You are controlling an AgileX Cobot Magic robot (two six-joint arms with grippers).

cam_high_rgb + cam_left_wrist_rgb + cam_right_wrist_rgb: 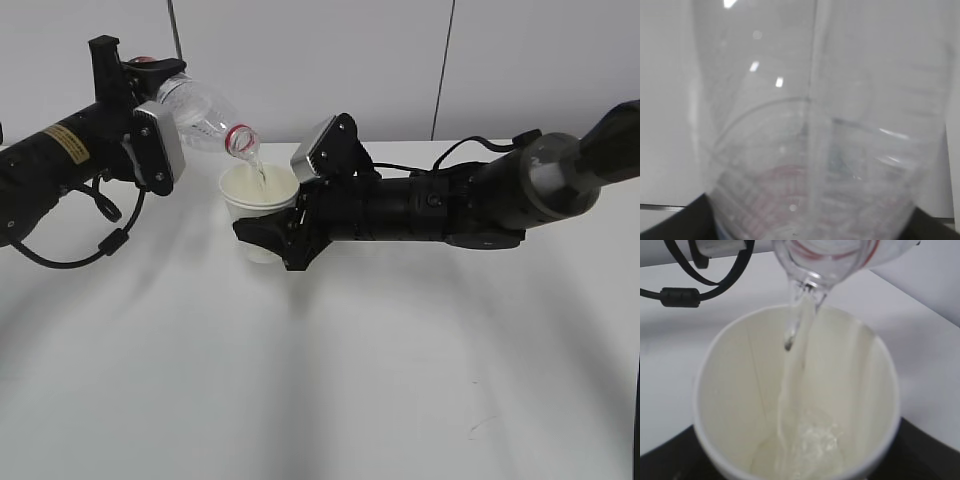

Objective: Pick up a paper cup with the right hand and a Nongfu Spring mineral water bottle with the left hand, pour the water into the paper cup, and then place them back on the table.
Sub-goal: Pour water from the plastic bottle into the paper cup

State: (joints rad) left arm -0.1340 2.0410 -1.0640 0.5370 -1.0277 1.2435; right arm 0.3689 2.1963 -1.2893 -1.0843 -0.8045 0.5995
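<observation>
My left gripper [150,85] is shut on the clear water bottle [200,112], held tilted with its red-ringed mouth down to the right over the paper cup [258,205]. The bottle [815,140] fills the left wrist view and hides all but the tips of the jaws there. My right gripper [270,235] is shut on the white paper cup and holds it upright a little above the table [320,380]. A stream of water [795,365] runs from the bottle mouth [815,265] into the cup [730,390] and pools at its bottom.
Black cables [110,225] hang under the left arm. The right arm [450,205] stretches in from the right across the table. A pale wall [400,60] stands behind the table.
</observation>
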